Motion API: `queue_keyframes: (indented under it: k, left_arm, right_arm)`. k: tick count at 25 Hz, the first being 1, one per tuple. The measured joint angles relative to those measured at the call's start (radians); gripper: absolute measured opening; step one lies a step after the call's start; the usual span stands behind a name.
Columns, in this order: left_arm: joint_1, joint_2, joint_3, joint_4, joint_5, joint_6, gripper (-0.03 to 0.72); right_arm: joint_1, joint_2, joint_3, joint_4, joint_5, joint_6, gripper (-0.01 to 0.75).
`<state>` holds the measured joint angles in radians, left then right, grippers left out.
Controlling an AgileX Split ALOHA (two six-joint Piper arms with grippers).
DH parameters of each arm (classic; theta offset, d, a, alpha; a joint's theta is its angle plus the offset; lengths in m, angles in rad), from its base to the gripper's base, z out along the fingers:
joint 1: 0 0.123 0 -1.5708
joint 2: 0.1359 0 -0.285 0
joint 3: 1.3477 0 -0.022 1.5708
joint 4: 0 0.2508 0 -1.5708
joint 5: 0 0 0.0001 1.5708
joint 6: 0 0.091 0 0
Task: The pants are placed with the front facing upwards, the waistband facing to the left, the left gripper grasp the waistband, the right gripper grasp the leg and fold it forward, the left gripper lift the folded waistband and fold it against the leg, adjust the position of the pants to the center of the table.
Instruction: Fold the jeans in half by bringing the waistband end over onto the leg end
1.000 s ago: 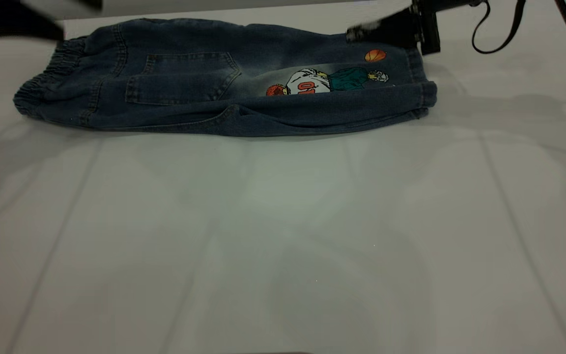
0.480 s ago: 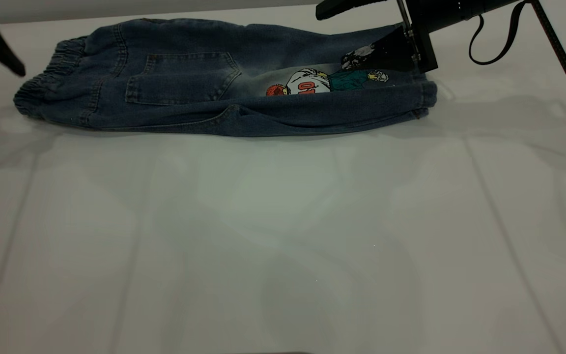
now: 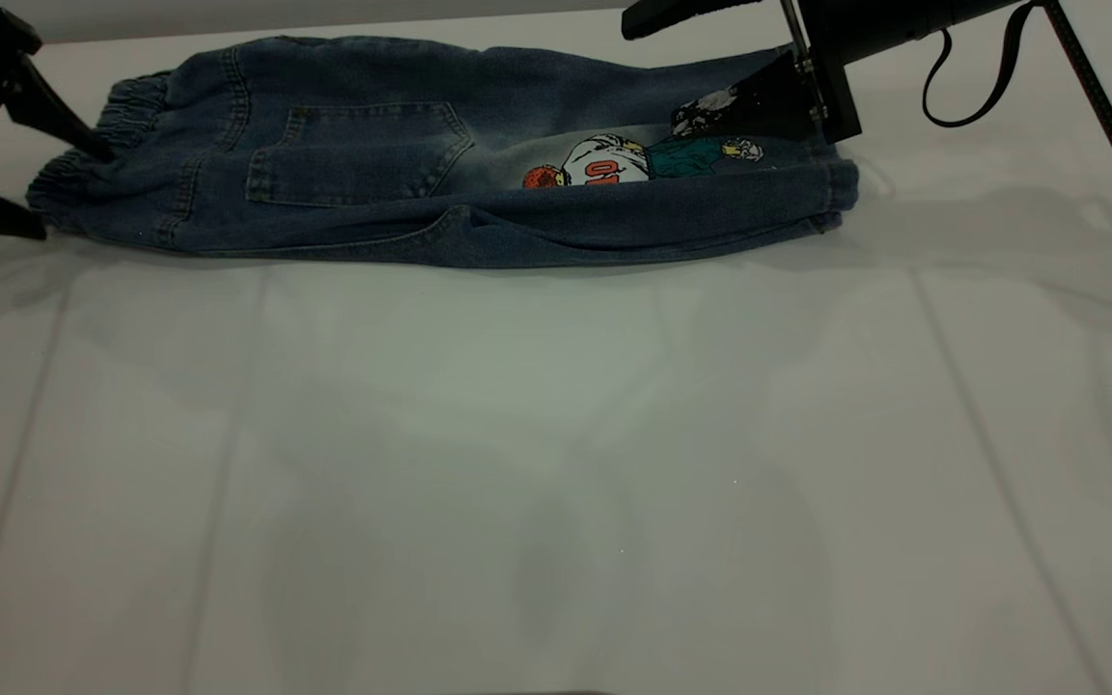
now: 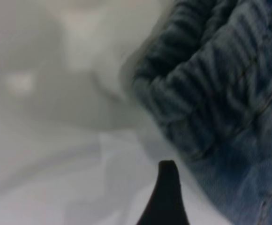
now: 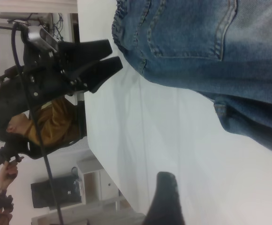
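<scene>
The pants (image 3: 440,154) lie folded lengthwise along the far side of the table (image 3: 556,434), back pocket and cartoon print facing up. The gathered waistband (image 3: 102,154) points left and shows close up in the left wrist view (image 4: 197,84). My left gripper (image 3: 76,193) is open, with one finger on each side of the waistband's corner. One dark fingertip (image 4: 167,187) hovers above the table beside the denim. The leg (image 3: 710,183) ends at the right. My right gripper (image 3: 653,75) is open above it, its lower wedge hovering over the print near the hem.
The right arm's black cable (image 3: 971,68) loops at the far right. In the right wrist view the pants (image 5: 211,47) and the left gripper (image 5: 98,65) appear, with a person (image 5: 51,122) and furniture beyond the table's end. White tabletop stretches in front of the pants.
The left gripper has come in from the left edge and now straddles the waistband corner. The right gripper shifted a little above the leg a second ago and has held still since.
</scene>
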<state>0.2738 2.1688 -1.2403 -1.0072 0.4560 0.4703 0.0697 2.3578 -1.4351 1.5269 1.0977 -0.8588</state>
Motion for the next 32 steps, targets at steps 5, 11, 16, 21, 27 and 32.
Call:
queue_keyframes:
  k: [5,11,16,21,27,32]
  left_arm:
    - [0.000,0.036,-0.004,-0.093,-0.036,0.049,0.563]
    - [0.000,0.081,-0.005,-0.138,-0.047,0.068,0.563]
    - [0.000,0.103,-0.024,-0.174,-0.042,0.067,0.520]
    - [0.000,0.135,-0.043,-0.229,-0.039,0.068,0.324]
    - [0.000,0.143,-0.044,-0.238,-0.038,0.136,0.079]
    - [0.000,0.112,-0.043,-0.221,0.005,0.200,0.076]
  right_arm:
    - [0.000,0.000,0.000,0.000,0.000,0.000,0.510]
    - [0.000,0.000,0.000,-0.001,-0.004,-0.001,0.510]
    - [0.000,0.000,0.000,-0.001,-0.004,-0.001,0.510]
    - [0.000,0.000,0.000,-0.001,-0.005,-0.001,0.510]
    - [0.004,0.000,0.000,0.035,-0.005,-0.001,0.510]
    - [0.051,0.000,-0.080,0.048,-0.067,0.020,0.510]
